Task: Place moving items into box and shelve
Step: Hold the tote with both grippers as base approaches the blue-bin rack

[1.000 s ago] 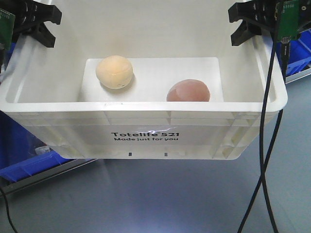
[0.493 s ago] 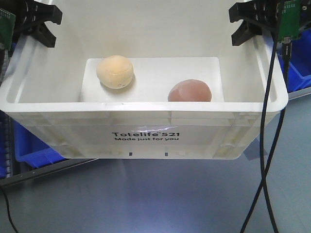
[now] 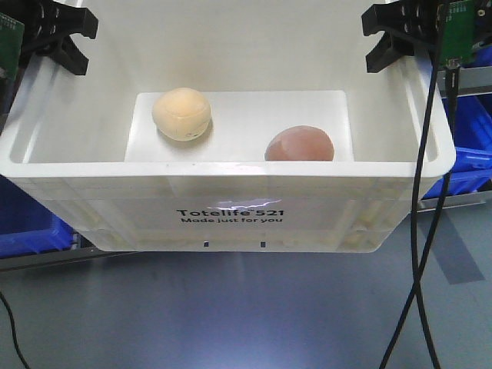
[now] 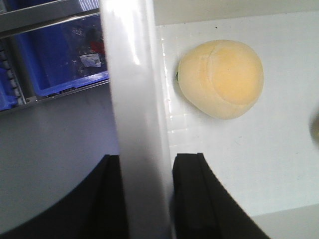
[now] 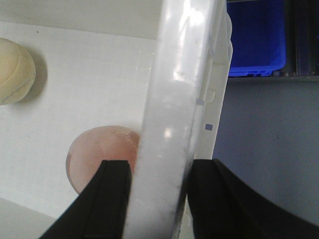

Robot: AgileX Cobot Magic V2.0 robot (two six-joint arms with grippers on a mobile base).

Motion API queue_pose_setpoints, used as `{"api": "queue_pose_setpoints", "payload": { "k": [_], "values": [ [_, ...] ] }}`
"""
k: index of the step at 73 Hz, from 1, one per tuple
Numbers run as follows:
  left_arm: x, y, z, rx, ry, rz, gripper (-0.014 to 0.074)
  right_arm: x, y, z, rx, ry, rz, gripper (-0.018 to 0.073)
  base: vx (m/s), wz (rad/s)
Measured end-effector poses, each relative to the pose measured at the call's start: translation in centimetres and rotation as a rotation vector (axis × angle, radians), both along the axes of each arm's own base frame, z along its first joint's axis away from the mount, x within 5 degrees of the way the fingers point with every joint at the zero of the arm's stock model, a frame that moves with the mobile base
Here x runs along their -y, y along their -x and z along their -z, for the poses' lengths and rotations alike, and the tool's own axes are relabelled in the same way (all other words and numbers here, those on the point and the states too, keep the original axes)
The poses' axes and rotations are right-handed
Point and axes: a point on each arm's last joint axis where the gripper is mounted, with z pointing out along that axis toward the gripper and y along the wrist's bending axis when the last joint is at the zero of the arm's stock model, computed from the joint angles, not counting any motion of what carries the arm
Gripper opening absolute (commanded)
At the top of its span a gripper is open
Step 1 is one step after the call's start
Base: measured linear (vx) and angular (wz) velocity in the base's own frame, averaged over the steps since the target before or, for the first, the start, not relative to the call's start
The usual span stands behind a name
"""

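Cream crate (image 3: 115, 207) holds yellow ball (image 3: 181, 113), peach ball (image 3: 300, 144); left gripper (image 4: 147, 167), right gripper (image 5: 159, 169) clamp its walls.

cream-white rectangular plastic crate (image 3: 231, 184): smooth moulded plastic, glossy rim catching glare, black printed lettering | pale cream-yellow round ball (image 3: 181, 114): matt, finely textured skin, faint seams | pinkish-peach round ball (image 3: 300, 144): matt, soft-looking, seamed | blue plastic bins (image 3: 469, 165): smooth, slight sheen | grey floor (image 3: 231, 307): smooth, dull sheen | black cable (image 3: 416, 231): smooth sheath
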Motion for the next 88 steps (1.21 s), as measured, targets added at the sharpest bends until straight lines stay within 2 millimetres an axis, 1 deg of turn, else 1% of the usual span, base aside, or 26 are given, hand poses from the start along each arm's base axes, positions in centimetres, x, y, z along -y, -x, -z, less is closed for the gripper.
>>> {"api": "queue_pose_setpoints", "payload": {
  "k": [62, 88],
  "values": [
    [-0.01, 0.00, 0.00, 0.000, -0.001, 0.000, -0.0017, -0.01, 0.00, 0.00, 0.000, -0.001, 0.000, -0.0011, 0.09, 0.35],
    [-0.02, 0.00, 0.00, 0.000, -0.002, 0.000, -0.0017, -0.01, 0.00, 0.00, 0.000, -0.002, 0.000, -0.0011, 0.16, 0.09]
  ]
}}
